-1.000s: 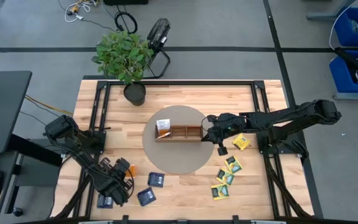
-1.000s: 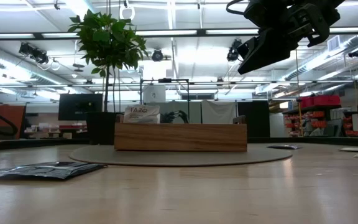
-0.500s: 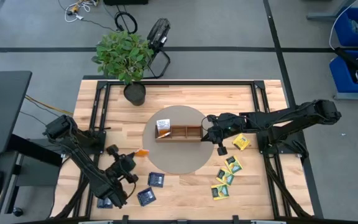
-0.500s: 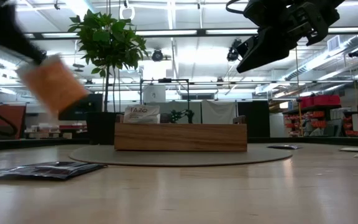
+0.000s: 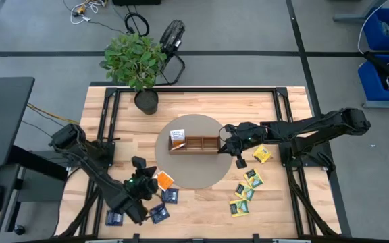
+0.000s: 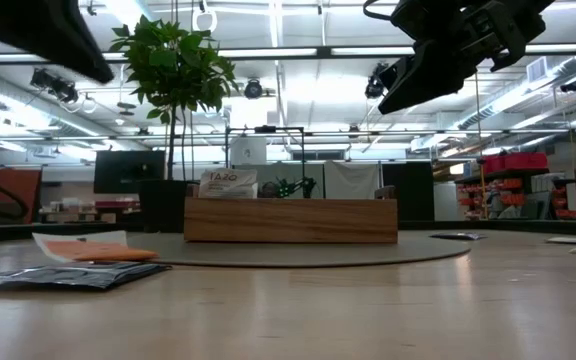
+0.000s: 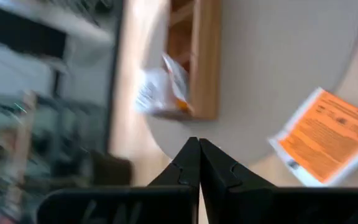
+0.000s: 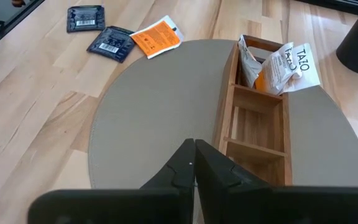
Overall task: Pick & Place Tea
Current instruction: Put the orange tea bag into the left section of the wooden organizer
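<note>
Tea packet (image 5: 163, 179) in orange lies flat just beside the left gripper (image 5: 145, 181), whose fingers are together and empty, toward the tray (image 5: 196, 144).

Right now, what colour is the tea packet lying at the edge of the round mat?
Orange with dark print; the tea packet shows best in the left wrist view.

The pale wooden surface (image 5: 201, 108) carries a round grey mat (image 5: 194, 177) at its middle; an orange tea packet (image 5: 163, 180) lies at the mat's edge; dark blue packets (image 5: 159, 213) lie nearby (toward the left arm); yellow-green packets (image 5: 246, 190) cluster opposite; a potted plant (image 5: 136, 64) stands at the far edge.
</note>
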Motion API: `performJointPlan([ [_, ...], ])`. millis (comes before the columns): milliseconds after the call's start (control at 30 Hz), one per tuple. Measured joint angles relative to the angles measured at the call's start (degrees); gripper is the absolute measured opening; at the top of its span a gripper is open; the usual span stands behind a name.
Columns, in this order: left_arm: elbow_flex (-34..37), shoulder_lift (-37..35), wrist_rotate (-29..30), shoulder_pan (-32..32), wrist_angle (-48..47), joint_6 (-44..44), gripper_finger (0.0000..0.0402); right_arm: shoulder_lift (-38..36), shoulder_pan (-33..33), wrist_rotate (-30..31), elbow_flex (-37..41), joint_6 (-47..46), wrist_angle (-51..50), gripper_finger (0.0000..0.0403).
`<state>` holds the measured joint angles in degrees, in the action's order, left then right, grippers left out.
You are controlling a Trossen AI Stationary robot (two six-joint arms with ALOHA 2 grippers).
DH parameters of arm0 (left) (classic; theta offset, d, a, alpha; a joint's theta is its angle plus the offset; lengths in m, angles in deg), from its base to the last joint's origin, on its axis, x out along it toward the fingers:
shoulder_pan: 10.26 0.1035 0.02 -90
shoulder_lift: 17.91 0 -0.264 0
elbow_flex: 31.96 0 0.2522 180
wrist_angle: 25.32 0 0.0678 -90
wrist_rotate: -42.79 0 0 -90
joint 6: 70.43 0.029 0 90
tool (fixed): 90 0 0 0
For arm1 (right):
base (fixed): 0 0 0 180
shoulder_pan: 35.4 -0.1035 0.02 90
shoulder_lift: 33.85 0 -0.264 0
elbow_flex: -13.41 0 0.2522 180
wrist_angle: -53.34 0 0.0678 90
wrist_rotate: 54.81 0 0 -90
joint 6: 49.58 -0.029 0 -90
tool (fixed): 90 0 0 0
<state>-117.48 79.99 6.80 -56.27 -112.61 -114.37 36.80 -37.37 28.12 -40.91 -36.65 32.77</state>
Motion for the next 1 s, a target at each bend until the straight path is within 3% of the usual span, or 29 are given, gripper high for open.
performJointPlan([
  [267, 0.0, 0.0, -15.23, 11.12, 0.4, -19.86, 0.0045, 0.0, 0.0, -0.02, 0.0, 0.0, 0.0, 0.0018],
  [500, 0.0, 0.0, -27.33, 16.02, 7.07, -14.48, 0.0104, 0.0, 0.0, -2.02, 0.0, 0.0, 0.0, 0.0018],
  [700, 0.16, -0.03, -29.52, 18.91, 9.34, -12.08, 0.0183, 0.0, -0.01, -2.52, 0.0, 0.11, -0.02, 0.0018],
  [867, 6.44, -0.11, -31.95, 21.23, 11.93, -12.37, 0.0228, 0.0, -0.01, -2.9, 0.0, 0.02, -0.07, 0.0018],
  [1000, 13.59, -0.07, -38.43, 22.62, 24.31, -12.08, 0.0235, 0.0, 0.0, -2.91, -0.02, 0.02, -0.23, 0.0018],
])
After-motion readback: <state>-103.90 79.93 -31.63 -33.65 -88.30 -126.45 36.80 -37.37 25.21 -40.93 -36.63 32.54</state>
